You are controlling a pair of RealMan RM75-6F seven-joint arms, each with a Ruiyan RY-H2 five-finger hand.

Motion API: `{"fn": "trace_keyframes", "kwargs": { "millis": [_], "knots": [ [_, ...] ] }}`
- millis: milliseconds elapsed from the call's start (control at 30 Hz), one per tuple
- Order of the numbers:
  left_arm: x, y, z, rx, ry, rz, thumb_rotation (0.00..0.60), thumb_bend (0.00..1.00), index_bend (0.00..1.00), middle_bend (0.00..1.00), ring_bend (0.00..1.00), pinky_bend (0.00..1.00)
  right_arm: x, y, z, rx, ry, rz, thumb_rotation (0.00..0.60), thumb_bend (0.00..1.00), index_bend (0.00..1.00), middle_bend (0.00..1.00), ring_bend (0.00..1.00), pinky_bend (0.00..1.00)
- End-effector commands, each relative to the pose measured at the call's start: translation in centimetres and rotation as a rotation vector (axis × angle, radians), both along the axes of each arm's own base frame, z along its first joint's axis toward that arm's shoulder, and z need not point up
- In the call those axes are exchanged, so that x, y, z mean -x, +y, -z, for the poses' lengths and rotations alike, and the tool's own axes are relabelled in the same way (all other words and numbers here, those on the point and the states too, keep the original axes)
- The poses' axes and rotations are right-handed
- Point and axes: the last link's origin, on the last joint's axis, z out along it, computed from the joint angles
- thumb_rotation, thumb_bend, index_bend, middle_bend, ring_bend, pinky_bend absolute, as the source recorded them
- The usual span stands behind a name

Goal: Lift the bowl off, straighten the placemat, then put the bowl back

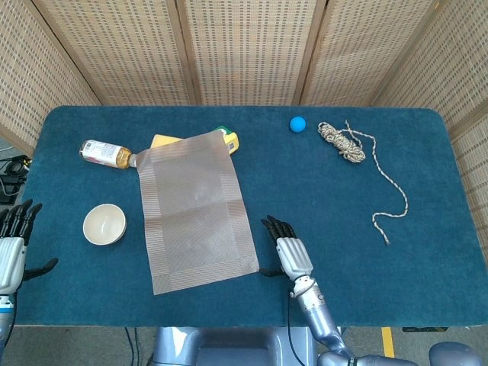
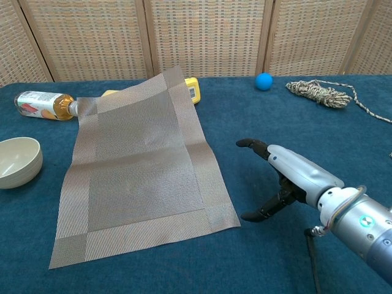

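The grey woven placemat [image 1: 196, 208] [image 2: 141, 166] lies skewed on the blue table, its far edge riding over a yellow object and a bottle's neck. The cream bowl [image 1: 104, 224] [image 2: 18, 161] stands upright on the cloth, left of the mat and off it. My right hand [image 1: 290, 254] [image 2: 288, 177] hovers open just right of the mat's near right corner, fingers spread, touching nothing. My left hand [image 1: 14, 244] shows at the left edge of the head view, open and empty, off the table beside the bowl.
A plastic bottle [image 1: 104, 153] [image 2: 43, 104] lies at the mat's far left corner. A yellow object [image 1: 229, 140] [image 2: 192, 89] peeks from under its far edge. A blue ball [image 1: 297, 123] [image 2: 264, 81] and a coiled rope [image 1: 345, 142] [image 2: 318, 93] sit at the back right.
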Motion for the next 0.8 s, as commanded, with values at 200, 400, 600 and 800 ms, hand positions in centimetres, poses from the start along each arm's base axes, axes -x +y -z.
{"fn": "trace_keyframes", "kwargs": {
  "millis": [200, 400, 600, 800],
  "knots": [
    [-0.1, -0.2, -0.2, -0.008, -0.005, 0.007, 0.6, 0.12, 0.0, 0.0, 0.0, 0.0, 0.2, 0.7, 0.2, 0.006, 0.008, -0.027, 0.6, 0.11, 0.0, 0.0, 0.0, 0.0],
    [-0.1, -0.2, -0.4, -0.01, -0.011, 0.008, 0.6, 0.12, 0.0, 0.0, 0.0, 0.0, -0.1, 1.0, 0.7, 0.003, 0.008, -0.046, 0.6, 0.1, 0.0, 0.0, 0.0, 0.0],
    [0.0, -0.2, -0.9, -0.029, -0.028, 0.006, 0.6, 0.12, 0.0, 0.0, 0.0, 0.0, -0.1, 0.8, 1.1, 0.005, 0.014, -0.039, 0.6, 0.1, 0.0, 0.0, 0.0, 0.0],
    [0.1, -0.2, -1.2, -0.033, -0.032, 0.005, 0.6, 0.12, 0.0, 0.0, 0.0, 0.0, -0.1, 0.8, 1.3, 0.006, 0.017, -0.04, 0.6, 0.11, 0.0, 0.0, 0.0, 0.0]
  ]
}}
